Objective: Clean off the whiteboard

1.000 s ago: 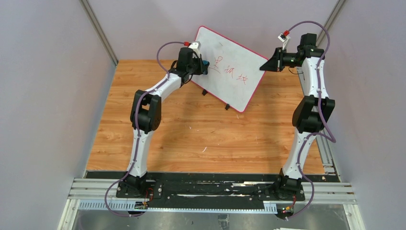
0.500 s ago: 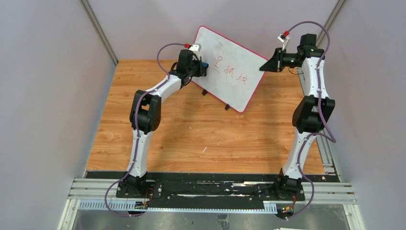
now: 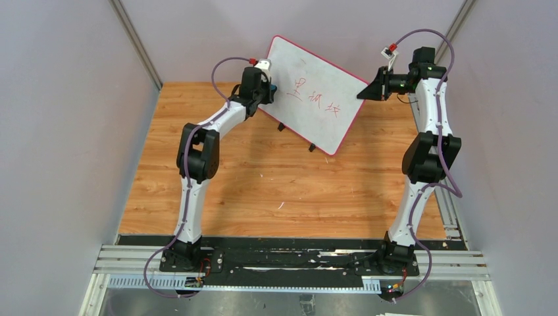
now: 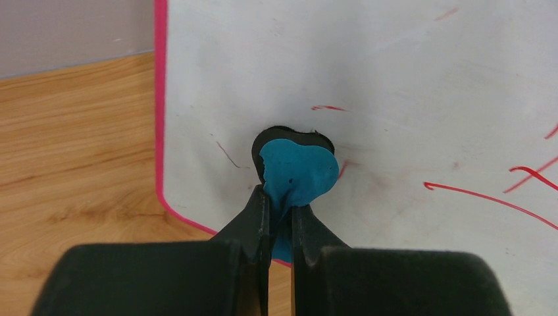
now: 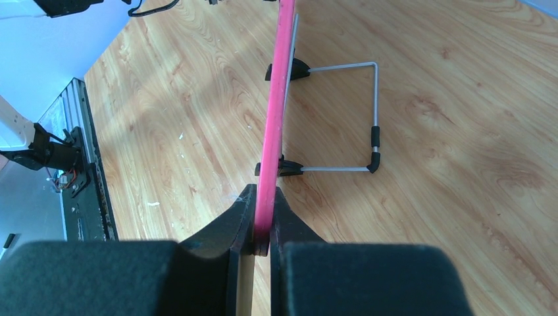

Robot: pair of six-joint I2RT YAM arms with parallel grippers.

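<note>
The whiteboard [image 3: 319, 92], white with a pink rim, stands tilted at the back of the table and bears red handwriting [image 3: 317, 99]. My left gripper [image 3: 268, 87] is shut on the blue-and-black eraser [image 4: 296, 168], which presses on the board's left part [image 4: 395, 79], left of the red strokes [image 4: 487, 197]. My right gripper [image 3: 363, 92] is shut on the board's right edge; the right wrist view shows the pink rim [image 5: 275, 112] edge-on between the fingers [image 5: 240, 220].
The wire stand [image 5: 368, 105] with small black feet props the board on the wooden table [image 3: 263, 184]. Grey walls close in at the back and both sides. A metal rail [image 3: 289, 263] runs along the near edge.
My left gripper with the eraser has slid left and slightly up across the board, away from the writing. The right arm and board have not moved.
</note>
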